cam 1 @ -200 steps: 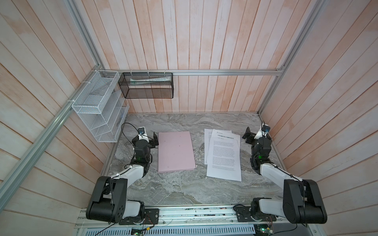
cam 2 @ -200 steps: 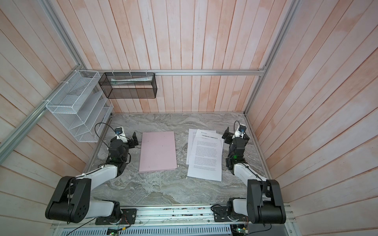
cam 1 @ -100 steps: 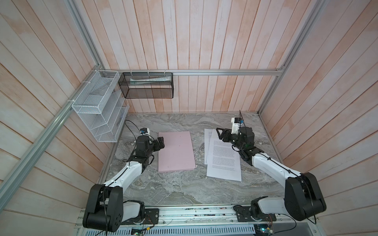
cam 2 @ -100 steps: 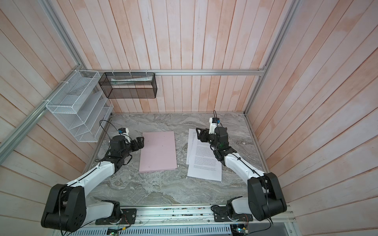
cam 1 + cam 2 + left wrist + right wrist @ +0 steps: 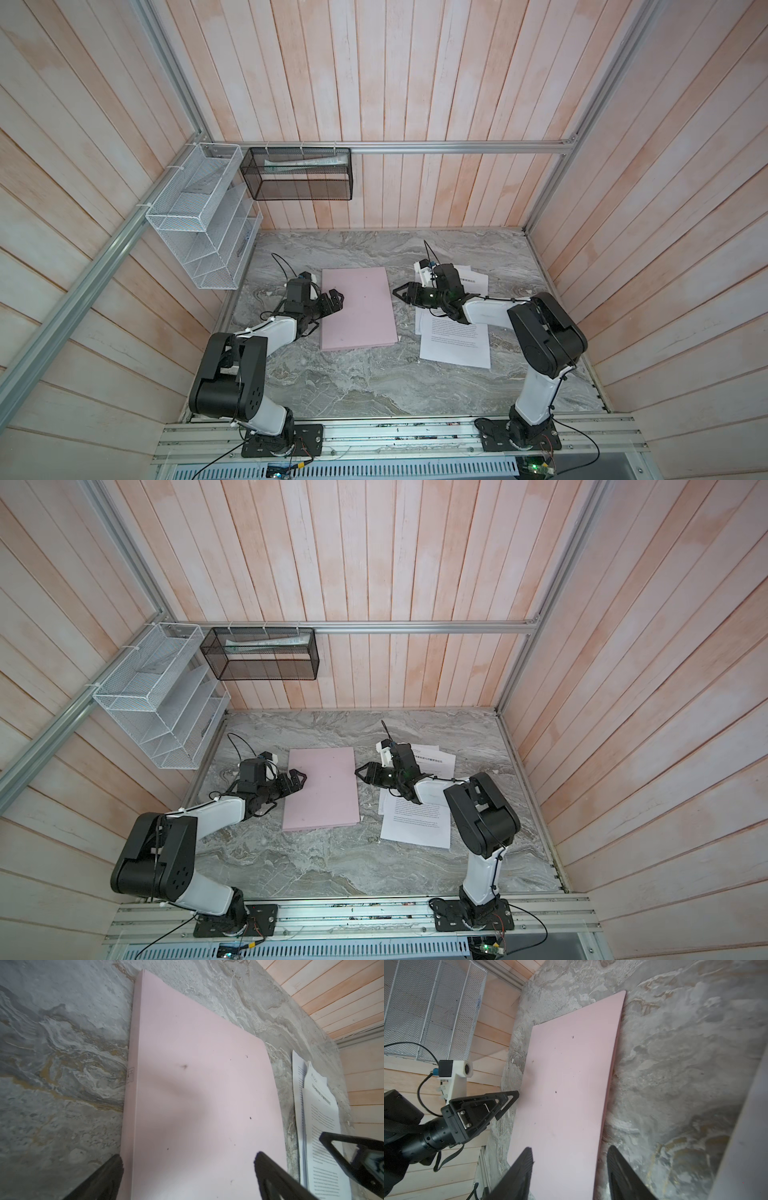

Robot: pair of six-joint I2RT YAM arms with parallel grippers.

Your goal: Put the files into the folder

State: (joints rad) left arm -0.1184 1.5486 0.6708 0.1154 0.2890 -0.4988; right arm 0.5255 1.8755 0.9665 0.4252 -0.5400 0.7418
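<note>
- The folder [image 5: 359,309] lies closed and flat on the desk [image 5: 365,386].
- The left fingers [image 5: 265,1167] are spread wide and empty. One is over the folder's cover, the other at its spine edge (whether they touch it I cannot tell).
- The right fingers [image 5: 521,1172] are partly apart and grip nothing. They straddle the folder's opposite long edge.
- The files [image 5: 455,343] lie beside that edge, apart from the folder.

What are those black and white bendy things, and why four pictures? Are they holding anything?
They are two robot arms, each ending in a pincer. Two pictures look down from above; two come from cameras on the arms' wrists. On the marble table lie a pink folder and white printed files beside it. The left pincer and the right pincer are both open, near opposite sides of the folder, holding nothing. A white rack and a black basket hang on the walls.
</note>
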